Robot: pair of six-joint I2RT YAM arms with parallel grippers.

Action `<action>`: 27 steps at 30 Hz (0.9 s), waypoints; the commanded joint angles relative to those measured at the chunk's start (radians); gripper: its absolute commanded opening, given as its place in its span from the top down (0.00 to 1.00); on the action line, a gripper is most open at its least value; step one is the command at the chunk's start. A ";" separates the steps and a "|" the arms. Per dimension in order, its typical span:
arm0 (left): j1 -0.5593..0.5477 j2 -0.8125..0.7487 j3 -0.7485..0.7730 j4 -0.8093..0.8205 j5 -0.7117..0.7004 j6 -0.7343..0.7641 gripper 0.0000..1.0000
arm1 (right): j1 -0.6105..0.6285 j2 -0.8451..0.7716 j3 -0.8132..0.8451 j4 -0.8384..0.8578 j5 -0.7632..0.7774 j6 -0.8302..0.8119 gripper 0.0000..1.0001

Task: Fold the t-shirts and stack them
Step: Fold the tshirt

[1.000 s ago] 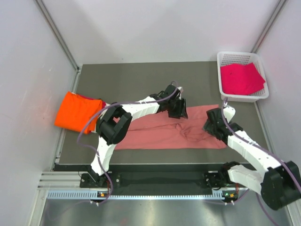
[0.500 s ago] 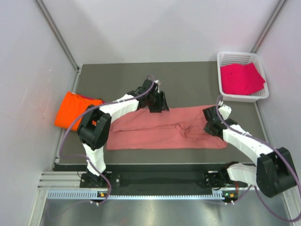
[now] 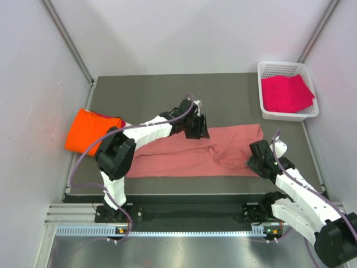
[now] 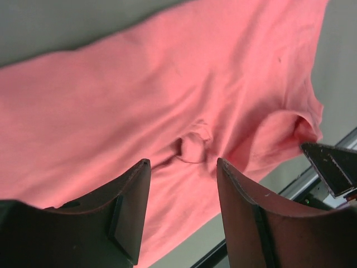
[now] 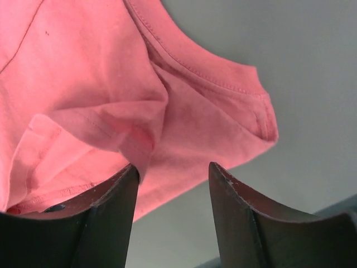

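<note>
Salmon-pink t-shirt [image 3: 184, 159] flat across the table [image 3: 139, 95], left gripper [image 3: 196, 132] above its far edge, jaws spread, right gripper [image 3: 254, 163] at its right end, jaws spread too, seemingly touching no cloth

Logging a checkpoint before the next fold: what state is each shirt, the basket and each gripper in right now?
salmon-pink t-shirt: laid out long on the table, rumpled midway
orange t-shirt: folded, at the table's left edge
white basket: upright
magenta t-shirt: folded, inside the white basket
left gripper: open, empty, above the salmon-pink t-shirt
right gripper: open, empty, above that shirt's wrinkled end
</note>
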 commanded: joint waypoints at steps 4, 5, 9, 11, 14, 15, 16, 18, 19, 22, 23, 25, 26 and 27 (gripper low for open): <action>-0.103 0.048 0.074 0.015 -0.018 0.015 0.44 | 0.001 -0.064 0.017 -0.104 0.015 0.072 0.47; -0.113 0.053 0.081 0.017 -0.021 0.022 0.44 | 0.001 -0.067 0.014 -0.107 0.010 0.072 0.47; -0.148 0.109 0.133 0.020 -0.006 0.024 0.44 | 0.001 -0.057 0.009 -0.095 0.016 0.067 0.47; -0.157 0.138 0.157 0.015 0.012 0.024 0.45 | 0.003 -0.041 0.017 -0.107 0.015 0.067 0.49; -0.180 0.160 0.196 0.020 0.022 0.030 0.45 | 0.001 -0.034 0.017 -0.130 0.013 0.093 0.53; -0.192 0.171 0.211 0.029 0.025 0.030 0.44 | 0.001 -0.038 0.009 -0.132 0.012 0.111 0.57; -0.197 0.178 0.217 0.039 0.028 0.032 0.44 | 0.001 -0.046 0.009 -0.139 0.013 0.128 0.59; -0.208 0.215 0.252 0.053 0.046 0.027 0.44 | 0.001 -0.070 0.003 -0.145 0.035 0.150 0.66; -0.211 0.234 0.266 0.066 0.057 0.024 0.44 | 0.001 -0.080 0.003 -0.148 0.041 0.168 0.71; -0.226 0.301 0.340 0.078 0.109 0.016 0.45 | 0.001 -0.109 0.003 -0.164 0.056 0.187 0.81; -0.231 0.315 0.358 0.067 0.112 0.019 0.45 | 0.001 -0.118 0.000 -0.164 0.059 0.187 0.81; -0.248 0.340 0.398 0.053 0.108 0.024 0.45 | 0.001 -0.124 0.003 -0.170 0.062 0.190 0.83; -0.251 0.329 0.397 0.044 0.097 0.027 0.46 | 0.000 -0.132 0.012 -0.182 0.062 0.188 0.83; -0.251 0.314 0.368 0.047 0.080 0.025 0.46 | 0.001 -0.138 0.020 -0.190 0.065 0.187 0.83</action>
